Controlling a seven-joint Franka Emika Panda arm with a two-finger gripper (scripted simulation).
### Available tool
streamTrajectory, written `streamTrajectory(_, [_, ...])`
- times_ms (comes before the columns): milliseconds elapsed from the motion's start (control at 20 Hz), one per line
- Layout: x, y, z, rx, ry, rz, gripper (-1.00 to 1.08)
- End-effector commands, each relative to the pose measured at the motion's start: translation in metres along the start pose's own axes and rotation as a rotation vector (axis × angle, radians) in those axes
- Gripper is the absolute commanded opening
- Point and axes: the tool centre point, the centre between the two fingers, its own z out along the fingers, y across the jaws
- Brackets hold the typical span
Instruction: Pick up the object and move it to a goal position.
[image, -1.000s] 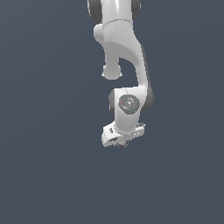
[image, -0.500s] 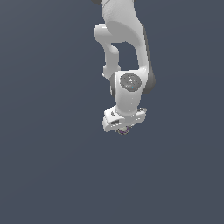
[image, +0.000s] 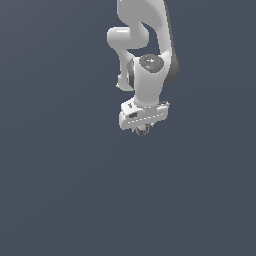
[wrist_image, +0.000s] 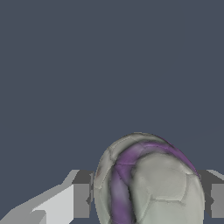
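Wrist view: ball (wrist_image: 151, 181) clamped between hand (image: 142, 131) fingers.

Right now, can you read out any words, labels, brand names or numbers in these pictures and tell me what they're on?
None can be read.
The ball shows only purple streaks and seam lines, no lettering.
The gripper and arm are plain white and grey; a small mark on the round joint cap is too blurred to read.
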Motion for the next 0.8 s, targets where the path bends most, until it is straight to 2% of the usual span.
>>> streamTrajectory(0, [-0.015,-0.006,-0.014,-0.001,0.001,0.0,-1.0])
streamTrajectory(350, [-0.049,-0.021,-0.047,0.0,0.002,0.0,-1.0])
streamTrajectory(750, [-0.07,-0.031,-0.069,0.001,0.002,0.0,-1.0])
